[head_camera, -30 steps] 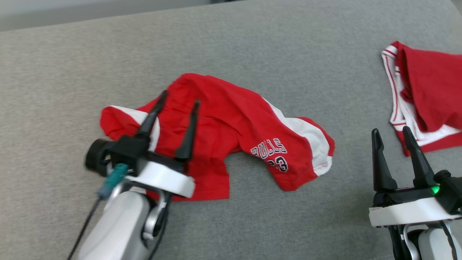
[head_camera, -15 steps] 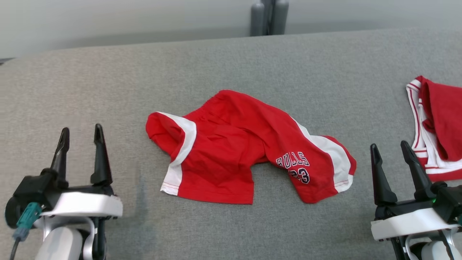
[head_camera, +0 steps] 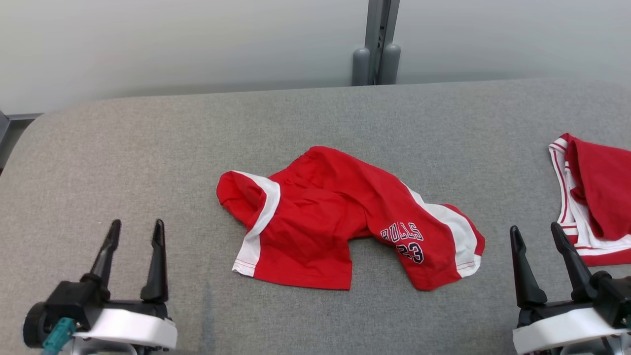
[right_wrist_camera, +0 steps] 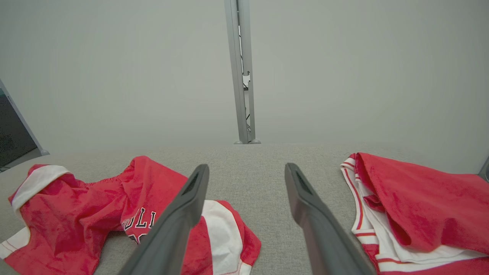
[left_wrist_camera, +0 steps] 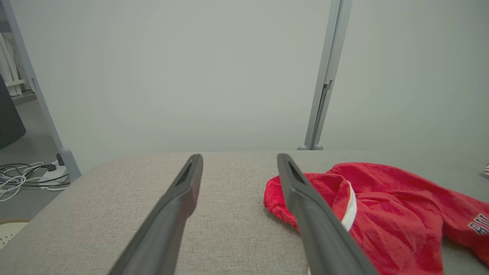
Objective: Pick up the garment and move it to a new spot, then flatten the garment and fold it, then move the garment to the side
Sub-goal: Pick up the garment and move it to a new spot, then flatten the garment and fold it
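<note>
The garment (head_camera: 340, 217) is a pair of red shorts with white side panels and dark "BULLS 23" lettering, lying crumpled in the middle of the grey padded surface (head_camera: 315, 118). It also shows in the left wrist view as red shorts (left_wrist_camera: 382, 206) and in the right wrist view as red shorts (right_wrist_camera: 84, 214). My left gripper (head_camera: 136, 231) stands open at the lower left, apart from the cloth and holding nothing. Open and holding nothing, my right gripper (head_camera: 536, 234) sits at the lower right, just right of the shorts.
A second red and white garment (head_camera: 594, 197) lies at the surface's right edge, also seen as a red jersey (right_wrist_camera: 412, 214). A grey post (head_camera: 377, 42) stands behind the surface against a pale wall. Cables (left_wrist_camera: 23, 179) lie on the floor left of the surface.
My left gripper has lifted off the shorts and pulled back to the lower left. The head camera has tilted up, so the wall and post have come into view.
</note>
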Controlling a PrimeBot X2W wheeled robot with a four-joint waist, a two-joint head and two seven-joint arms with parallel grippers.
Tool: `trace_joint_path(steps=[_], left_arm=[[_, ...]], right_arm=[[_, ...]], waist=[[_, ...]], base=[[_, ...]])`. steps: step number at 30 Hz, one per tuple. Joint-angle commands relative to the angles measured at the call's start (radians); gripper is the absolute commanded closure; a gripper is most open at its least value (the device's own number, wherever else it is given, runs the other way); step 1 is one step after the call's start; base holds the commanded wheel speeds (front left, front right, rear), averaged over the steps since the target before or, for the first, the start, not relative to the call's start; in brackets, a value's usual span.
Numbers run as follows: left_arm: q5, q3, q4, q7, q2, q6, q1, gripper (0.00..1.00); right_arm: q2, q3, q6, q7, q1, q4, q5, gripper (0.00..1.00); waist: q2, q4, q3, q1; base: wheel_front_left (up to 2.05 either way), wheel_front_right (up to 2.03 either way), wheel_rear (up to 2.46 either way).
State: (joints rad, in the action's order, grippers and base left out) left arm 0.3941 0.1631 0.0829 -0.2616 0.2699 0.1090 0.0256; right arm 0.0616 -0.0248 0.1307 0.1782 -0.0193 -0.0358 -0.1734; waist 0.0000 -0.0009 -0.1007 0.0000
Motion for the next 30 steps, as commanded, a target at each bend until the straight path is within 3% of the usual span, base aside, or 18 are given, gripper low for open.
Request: trace_joint_path(steps=[1,30], left_arm=[[-0.014,0.007,-0.008,-0.003,0.006,-0.004,-0.014,0.0],[0.005,0.046,-0.044,0.03,0.002,0.02,-0.078,0.0]], right_arm=[[0.005,-0.005,0.0,-0.003,-0.013,0.007,0.007,0.0],[-0.002,-0.016,0.0,-0.042,-0.066,0.068,0.025,0.0]], waist=[[0.0,0.001,0.014,0.0],[0.0,0.011,0.066,0.0]], base=[[0.0,0.0,0.0],[0.0,0.0,0.0]])
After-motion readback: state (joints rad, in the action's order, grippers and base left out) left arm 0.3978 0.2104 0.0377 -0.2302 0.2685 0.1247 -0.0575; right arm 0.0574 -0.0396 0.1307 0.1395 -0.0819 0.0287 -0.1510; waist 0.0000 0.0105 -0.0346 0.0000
